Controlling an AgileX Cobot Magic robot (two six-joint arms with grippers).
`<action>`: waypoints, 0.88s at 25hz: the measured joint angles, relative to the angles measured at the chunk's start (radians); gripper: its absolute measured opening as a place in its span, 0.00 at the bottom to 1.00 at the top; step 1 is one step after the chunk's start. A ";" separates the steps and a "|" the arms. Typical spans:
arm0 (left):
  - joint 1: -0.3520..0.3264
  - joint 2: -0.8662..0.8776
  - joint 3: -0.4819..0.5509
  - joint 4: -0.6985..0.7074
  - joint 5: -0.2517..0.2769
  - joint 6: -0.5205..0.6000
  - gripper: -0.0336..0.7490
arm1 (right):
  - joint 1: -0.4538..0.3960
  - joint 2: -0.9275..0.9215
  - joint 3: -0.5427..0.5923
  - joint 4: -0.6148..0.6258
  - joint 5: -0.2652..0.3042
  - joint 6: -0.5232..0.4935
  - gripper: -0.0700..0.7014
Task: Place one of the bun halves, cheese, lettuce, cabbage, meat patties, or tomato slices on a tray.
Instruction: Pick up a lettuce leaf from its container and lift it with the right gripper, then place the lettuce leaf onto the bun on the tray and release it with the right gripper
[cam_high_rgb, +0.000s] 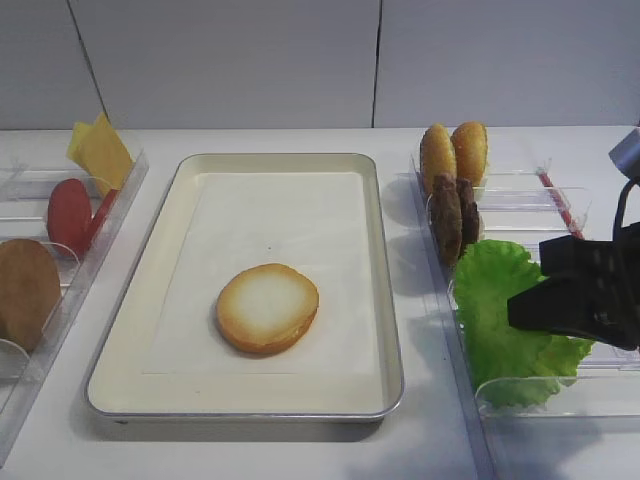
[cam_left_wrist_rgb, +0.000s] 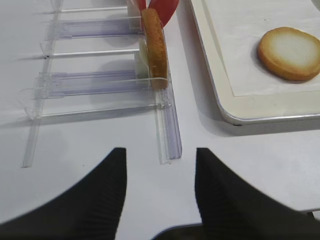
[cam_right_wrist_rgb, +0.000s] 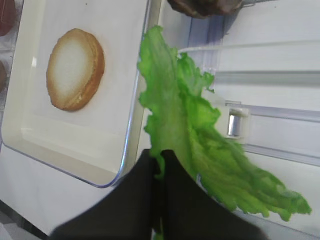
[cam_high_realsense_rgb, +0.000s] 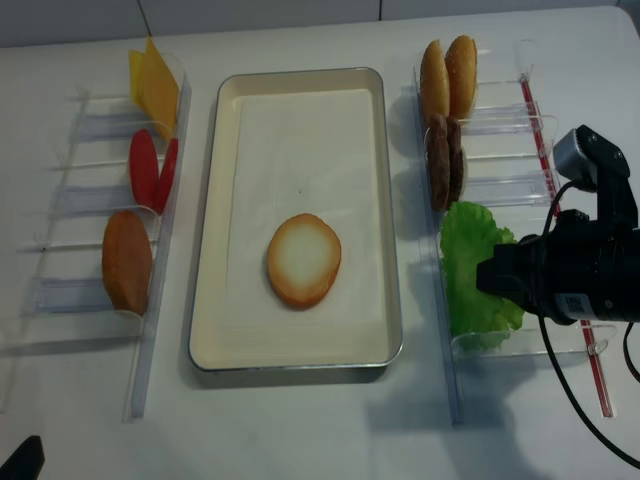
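Now: right claw pinched on the lettuce in its rack.

Left gripper (cam_left_wrist_rgb: 160, 187) hangs with jaws apart over bare table, beside the left rack (cam_left_wrist_rgb: 167, 125). One bun half (cam_high_rgb: 267, 308) lies on the tray (cam_high_rgb: 120, 330). Right gripper (cam_right_wrist_rgb: 159, 167) is clamped on the lettuce (cam_right_wrist_rgb: 185, 130) edge, right of the tray.

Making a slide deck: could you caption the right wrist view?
Right gripper pinching lettuce at its edge, beside the tray holding one bun half.
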 joint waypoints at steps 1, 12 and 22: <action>0.000 0.000 0.000 0.000 0.000 0.000 0.42 | 0.000 0.000 0.000 0.005 0.008 0.000 0.15; 0.000 0.000 0.000 0.000 0.000 0.000 0.42 | 0.000 -0.156 -0.087 0.013 0.150 0.056 0.15; 0.000 0.000 0.000 0.000 0.000 0.000 0.42 | 0.337 -0.050 -0.211 0.079 0.004 0.109 0.15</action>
